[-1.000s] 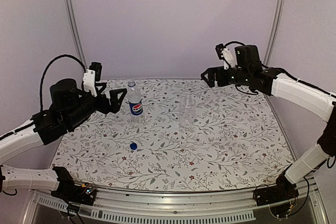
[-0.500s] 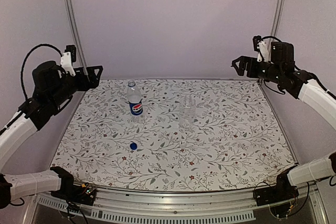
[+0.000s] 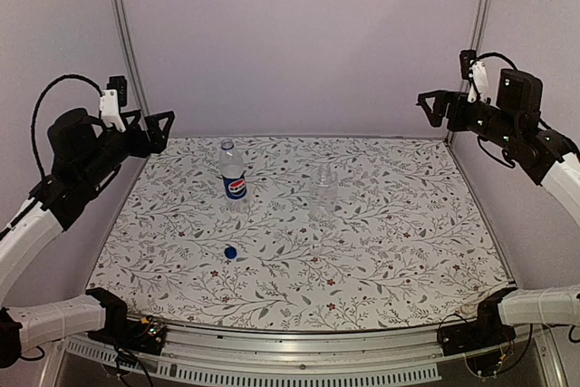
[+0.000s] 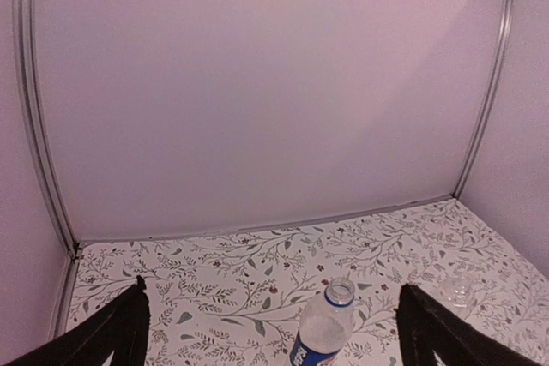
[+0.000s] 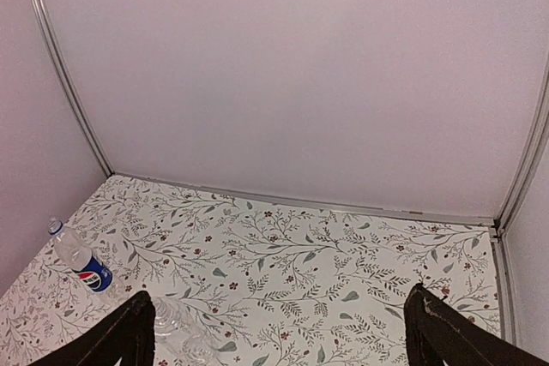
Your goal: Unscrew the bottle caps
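Here, two small clear plastic bottles stand upright toward the back of a floral-patterned table (image 3: pixel 390 251). The Pepsi bottle (image 3: pixel 233 172) is left of centre and the plain bottle (image 3: pixel 323 191) is near it, to its right. The left arm (image 3: pixel 68 156) and right arm (image 3: pixel 530 129) hang high at opposite sides, well apart from both bottles. The jaws of each stand wide and hold nothing.

The blue cap (image 3: pixel 231 252) lies alone on the table, nearer the front edge and well apart from either bottle. In the left wrist view the Pepsi bottle's mouth looks open. Whether the plain bottle wears a cap cannot be told, and no whitish cap can be made out.

Both bottles look thin-walled and light, possibly empty, so they would likely tip at a nudge and dent under a hard squeeze. The clear plastic may be slippery. The surest hold is probably low on the body with one set of jaws while the other pinches the cap by its rim. A cap that small leaves little to grip.

The only marking is the red, white and blue Pepsi globe on a blue label band. No lettering can be read.
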You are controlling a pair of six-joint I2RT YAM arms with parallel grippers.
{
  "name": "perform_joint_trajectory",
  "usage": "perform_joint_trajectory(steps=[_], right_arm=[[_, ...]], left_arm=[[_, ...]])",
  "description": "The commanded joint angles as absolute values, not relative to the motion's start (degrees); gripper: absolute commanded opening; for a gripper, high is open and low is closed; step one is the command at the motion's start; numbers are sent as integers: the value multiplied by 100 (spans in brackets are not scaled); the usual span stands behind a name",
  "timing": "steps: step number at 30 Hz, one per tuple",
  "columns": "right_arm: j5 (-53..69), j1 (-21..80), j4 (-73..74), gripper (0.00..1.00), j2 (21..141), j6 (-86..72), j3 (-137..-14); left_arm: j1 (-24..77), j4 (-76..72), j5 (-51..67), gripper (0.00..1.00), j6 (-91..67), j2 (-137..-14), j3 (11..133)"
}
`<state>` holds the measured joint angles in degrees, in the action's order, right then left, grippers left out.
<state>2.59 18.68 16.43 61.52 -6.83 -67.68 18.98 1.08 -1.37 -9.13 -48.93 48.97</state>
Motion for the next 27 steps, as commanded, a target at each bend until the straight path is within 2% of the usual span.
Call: perform_joint_trajectory(steps=[1, 7, 27], right_arm=[[339, 1855, 1407, 99, 5974, -324, -6471], [484, 1855, 1197, 99, 5828, -164, -6270], [461, 1855, 1154, 99, 5904, -88, -6086]], left_arm=[[1836, -387, -175, 100, -646, -4660, 4503], [1833, -707, -200, 100, -487, -4314, 4072], [1835, -633, -167, 100, -422, -4323, 4079]])
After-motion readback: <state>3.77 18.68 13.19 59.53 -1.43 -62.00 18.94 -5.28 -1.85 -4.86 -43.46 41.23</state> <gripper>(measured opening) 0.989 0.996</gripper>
